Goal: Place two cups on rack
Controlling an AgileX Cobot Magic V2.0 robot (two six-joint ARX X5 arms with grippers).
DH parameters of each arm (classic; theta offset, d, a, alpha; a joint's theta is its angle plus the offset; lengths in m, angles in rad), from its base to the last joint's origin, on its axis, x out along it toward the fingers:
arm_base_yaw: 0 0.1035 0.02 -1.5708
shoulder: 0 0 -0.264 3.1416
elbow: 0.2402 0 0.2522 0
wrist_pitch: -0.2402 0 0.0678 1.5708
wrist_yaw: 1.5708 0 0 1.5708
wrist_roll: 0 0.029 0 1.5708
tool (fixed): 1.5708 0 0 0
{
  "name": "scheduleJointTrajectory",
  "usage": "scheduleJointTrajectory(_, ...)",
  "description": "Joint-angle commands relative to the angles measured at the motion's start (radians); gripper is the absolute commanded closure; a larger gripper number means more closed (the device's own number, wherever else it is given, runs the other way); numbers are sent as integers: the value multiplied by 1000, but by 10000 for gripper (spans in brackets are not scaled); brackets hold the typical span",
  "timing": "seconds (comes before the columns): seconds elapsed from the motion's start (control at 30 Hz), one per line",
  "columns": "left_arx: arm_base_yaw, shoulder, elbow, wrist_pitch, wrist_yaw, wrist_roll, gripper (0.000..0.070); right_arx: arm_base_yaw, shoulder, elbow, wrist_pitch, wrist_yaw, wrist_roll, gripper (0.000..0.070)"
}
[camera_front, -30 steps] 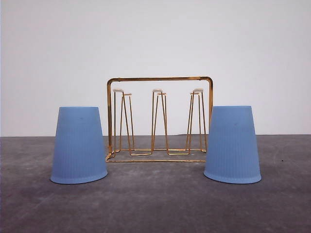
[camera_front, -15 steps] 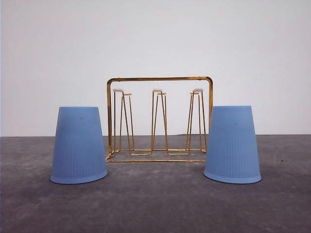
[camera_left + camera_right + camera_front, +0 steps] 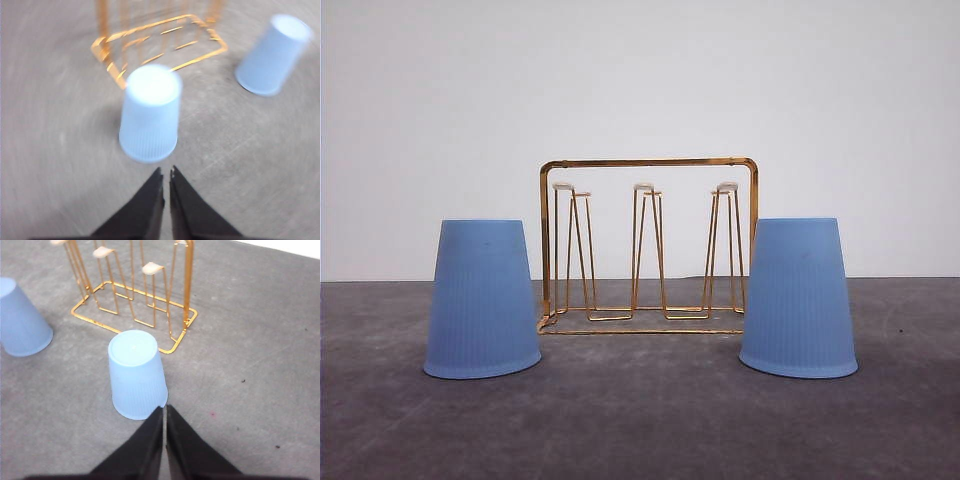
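No readable text on my end. I see no labels, brands, numbers or signs on either cup (image 3: 482, 300) (image 3: 798, 298), just plain ribbed blue plastic. The rack (image 3: 710, 316) is bare gold wire, no tag. The table (image 3: 640, 420) surface carries no markings, and the left wrist view is too blurred to read anything.

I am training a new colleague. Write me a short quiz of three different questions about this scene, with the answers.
1. True or false: both blue cups stand upside down on the table.
2. How many cups hang on the gold wire rack? A) none B) one C) two
3. Fill in: the fingers of both grippers are ____.

Key:
1. True: left cup, right cup.
2. A: the gold wire rack is bare.
3. Slightly open: left gripper, right gripper.
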Motion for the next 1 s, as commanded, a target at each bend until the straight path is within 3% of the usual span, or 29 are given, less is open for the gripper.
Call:
scheduleJointTrajectory(0.0, -9, 5, 16, 25, -2, 105, 442, 4, 4, 9, 12, 7, -34, 486)
scheduleJointTrajectory(0.03, -12, 6, 16, 37, -2, 104, 308, 4, 4, 9, 12, 14, -36, 375)
scheduleJointTrajectory(0.07, -14, 6, 16, 48, -2, 95, 227, 4, 4, 9, 12, 27, -35, 276)
scheduleJointTrajectory(0.13, -17, 6, 16, 69, -2, 76, 174, 4, 4, 9, 12, 46, -35, 189)
scheduleJointTrajectory(0.4, -20, 100, 16, 185, -1, -54, 173, 4, 4, 9, 23, 51, -30, 190)
scheduleJointTrajectory(0.67, -78, 341, 16, 386, -5, -83, 172, 4, 4, 9, 32, 51, -27, 190)
scheduleJointTrajectory(0.83, -129, 507, 16, 538, -87, -84, 165, 4, 4, 9, 34, 51, -27, 191)
scheduleJointTrajectory(0.97, -149, 635, 16, 652, -114, -85, 100, 4, 4, 9, 34, 51, -27, 191)
